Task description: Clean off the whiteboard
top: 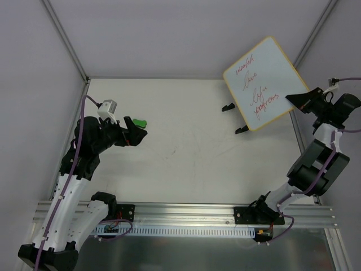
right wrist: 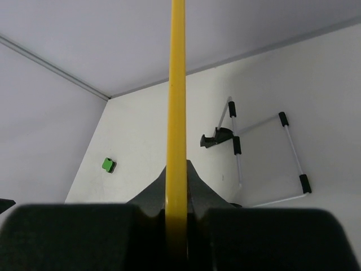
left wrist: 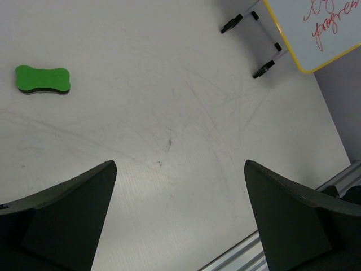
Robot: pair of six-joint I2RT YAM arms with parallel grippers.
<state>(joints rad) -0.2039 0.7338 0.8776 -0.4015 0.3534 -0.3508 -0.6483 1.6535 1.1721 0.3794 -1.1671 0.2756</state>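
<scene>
- Red handwriting covers the whiteboard, which is tilted at the far right corner of the surface.
- Right gripper is clamped on the whiteboard's yellow-framed edge.
- Left gripper hangs near the left edge, jaws wide apart, holding nothing.
- Green eraser lies flat on the surface near the left gripper.

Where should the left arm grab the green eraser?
Probably at its narrow waist, from straight above. The green eraser lies flat on the table and is bone-shaped, so jaws set across the pinched middle close on its two long sides.
</scene>
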